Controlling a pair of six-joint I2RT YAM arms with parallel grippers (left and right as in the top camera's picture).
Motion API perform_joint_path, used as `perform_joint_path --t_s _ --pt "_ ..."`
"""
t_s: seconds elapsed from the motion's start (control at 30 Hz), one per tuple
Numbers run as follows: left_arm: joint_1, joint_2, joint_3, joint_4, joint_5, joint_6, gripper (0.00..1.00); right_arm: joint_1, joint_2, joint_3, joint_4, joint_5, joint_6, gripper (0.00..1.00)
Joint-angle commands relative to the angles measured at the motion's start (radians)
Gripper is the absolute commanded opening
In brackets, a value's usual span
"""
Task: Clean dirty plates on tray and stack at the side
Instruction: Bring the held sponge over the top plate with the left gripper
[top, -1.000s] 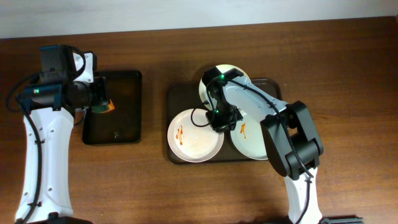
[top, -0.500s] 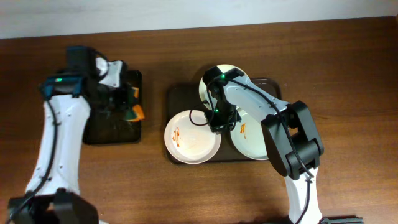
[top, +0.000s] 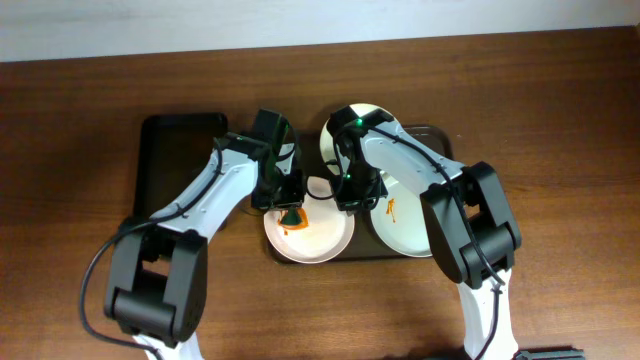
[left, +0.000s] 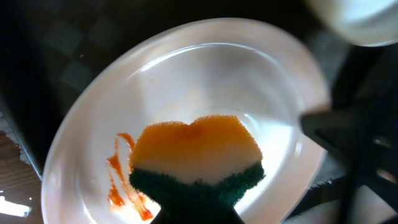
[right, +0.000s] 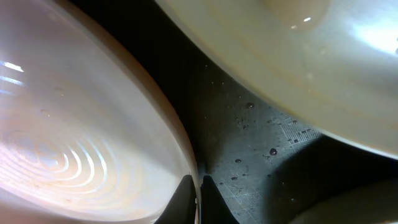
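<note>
Holding sponge (left: 196, 155) clamped in left gripper (top: 290, 207) over plate (top: 322, 236) (orange smear (left: 118, 183) just beside); pinching same plate's rim in right gripper (right: 199, 190); tray (top: 290, 150) beneath.

The left arm (top: 200, 195) and right arm (top: 412, 156) have white shells, black joints and thin black cables.

Three white plates (top: 325, 238) (top: 408, 228) (top: 380, 112), count 'em; one dark brown tray (top: 276, 150), one black tray (top: 175, 170); one green-and-orange sponge (left: 196, 155); two robot arms (top: 200, 200) (top: 470, 220).
</note>
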Motion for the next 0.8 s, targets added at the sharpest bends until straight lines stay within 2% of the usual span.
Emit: perform_joint_path --t_s 0.0,0.23,0.37,0.63,0.7,0.77 --pt "-0.004 0.050 -0.003 0.002 -0.035 -0.034 0.00 -0.018 0.002 -0.016 -0.013 0.005 0.012 0.04" --pt "-0.028 0.062 -0.004 0.035 -0.021 -0.063 0.00 -0.043 0.002 -0.016 -0.029 0.005 0.023 0.04" --pt "-0.077 0.067 -0.040 0.130 -0.021 -0.094 0.00 -0.043 0.002 -0.016 -0.023 0.005 0.065 0.04" --pt "-0.091 0.126 -0.070 0.140 -0.034 -0.094 0.00 -0.043 0.002 -0.016 -0.023 0.005 0.065 0.04" --pt "-0.091 0.129 -0.070 0.132 -0.097 -0.093 0.00 -0.043 0.002 -0.016 -0.023 0.005 0.065 0.04" --pt "-0.091 0.129 -0.070 0.115 -0.230 -0.093 0.00 -0.043 0.002 -0.016 -0.023 0.005 0.065 0.04"
